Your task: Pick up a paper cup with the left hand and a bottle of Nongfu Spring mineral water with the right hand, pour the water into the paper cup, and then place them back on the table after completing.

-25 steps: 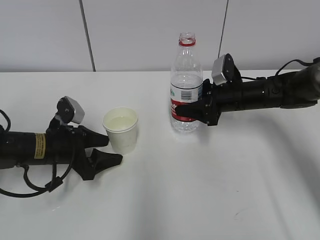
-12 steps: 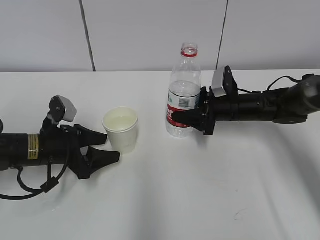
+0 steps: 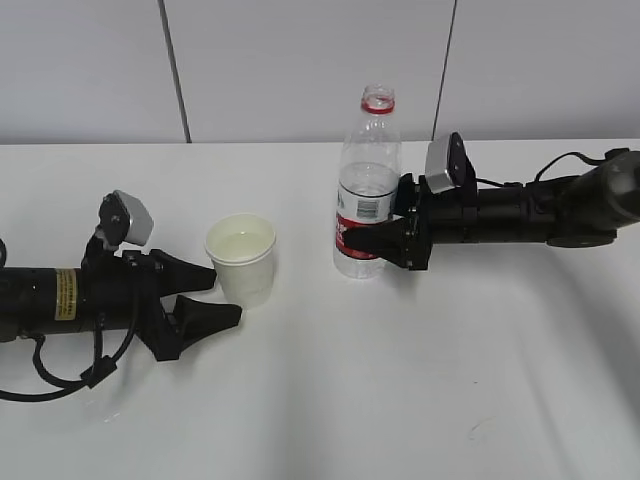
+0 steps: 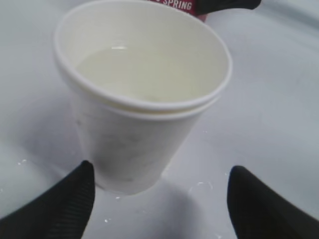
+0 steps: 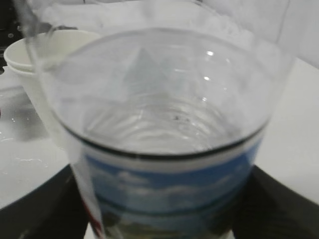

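Paper cup (image 3: 241, 258) w/ water (image 4: 139, 74) sits mid-left by left hand (image 3: 213, 296), claw apart; right hand (image 3: 362, 238) clamped on bottle (image 3: 364, 190), center frame

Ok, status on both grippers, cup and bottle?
Left hand open, clear of cup. Right hand shut on bottle, upright. Water in cup. Nothing in the way.

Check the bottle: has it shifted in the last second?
Yes. The bottle, in the right hand, sits slightly left of before, nearer the paper cup.
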Motion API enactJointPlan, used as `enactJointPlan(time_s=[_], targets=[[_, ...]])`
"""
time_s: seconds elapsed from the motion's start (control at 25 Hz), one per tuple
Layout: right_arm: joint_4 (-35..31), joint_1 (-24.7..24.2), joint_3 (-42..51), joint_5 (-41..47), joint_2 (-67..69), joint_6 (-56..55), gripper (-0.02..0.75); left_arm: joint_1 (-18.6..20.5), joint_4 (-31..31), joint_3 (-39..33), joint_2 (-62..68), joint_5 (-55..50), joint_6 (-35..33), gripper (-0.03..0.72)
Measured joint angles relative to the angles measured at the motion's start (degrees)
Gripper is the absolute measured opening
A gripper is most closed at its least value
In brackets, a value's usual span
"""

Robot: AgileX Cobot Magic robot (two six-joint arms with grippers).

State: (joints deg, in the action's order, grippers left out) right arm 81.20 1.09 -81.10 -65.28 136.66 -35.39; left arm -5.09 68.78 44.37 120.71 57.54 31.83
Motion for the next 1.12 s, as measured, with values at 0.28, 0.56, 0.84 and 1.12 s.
enactJointPlan(time_s=[0.28,0.56,0.84,1.12], targets=[[4.3,-1.0,0.0,-1.0,0.0,-1.4,0.662,1.1,1.7,-0.2,-0.3,-1.5,0.0,0.508],[6.2,-6.9,0.0,-1.1,0.0,-1.8,0.661,6.0,8.0,-0.2,-4.0,-1.5,2.6,0.508],[8.8,-9.9,-0.1,-1.1,0.0,-1.8,0.635,10.3,11.2,-0.3,-4.9,-2.4,3.9,0.508],[7.9,-11.2,-1.9,1.3,0.0,-1.8,0.601,15.7,7.9,-0.3,-4.9,-3.2,3.9,0.508]])
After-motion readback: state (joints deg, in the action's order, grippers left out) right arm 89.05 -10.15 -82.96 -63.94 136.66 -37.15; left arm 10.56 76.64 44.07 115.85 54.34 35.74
